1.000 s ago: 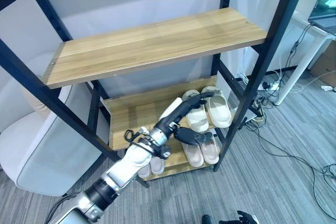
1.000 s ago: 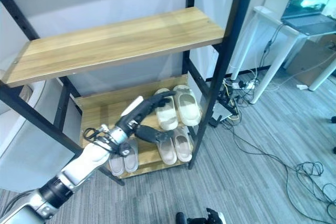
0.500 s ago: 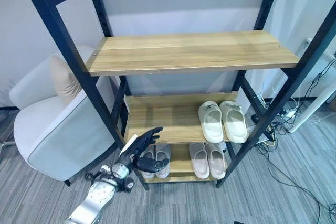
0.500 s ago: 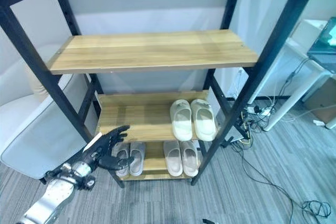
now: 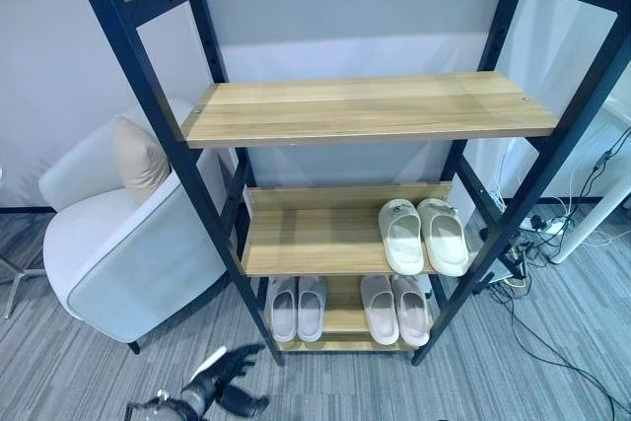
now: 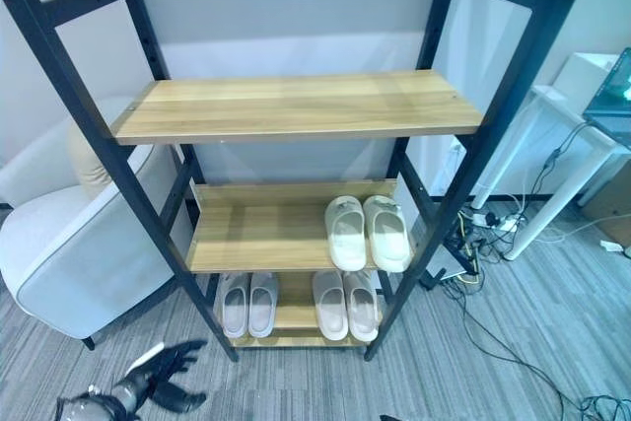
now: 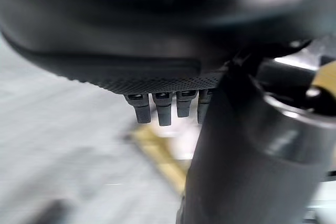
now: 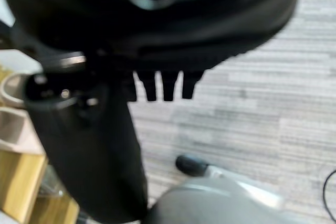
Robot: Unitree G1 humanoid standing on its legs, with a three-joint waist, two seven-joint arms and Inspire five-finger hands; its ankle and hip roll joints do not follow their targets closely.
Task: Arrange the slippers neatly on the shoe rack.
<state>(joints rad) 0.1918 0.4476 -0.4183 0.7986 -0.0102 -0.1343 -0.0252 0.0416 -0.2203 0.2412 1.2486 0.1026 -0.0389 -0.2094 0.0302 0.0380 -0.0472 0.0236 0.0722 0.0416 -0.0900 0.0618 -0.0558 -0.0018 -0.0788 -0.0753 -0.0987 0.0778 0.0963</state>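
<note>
Since prev frame left hand (image 5: 229, 386) dropped to bottom left, fingers relaxed, empty; right hand (image 8: 157, 85) likewise empty. We judge slippers (image 5: 424, 235) on shoe rack (image 5: 296, 244) paired, task approx done.

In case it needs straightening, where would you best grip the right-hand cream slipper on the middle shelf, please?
Probably by the strap of the right-hand cream slipper, coming from the open front of the shoe rack: it lies sole-down, toe inward, close beside its mate.
</note>
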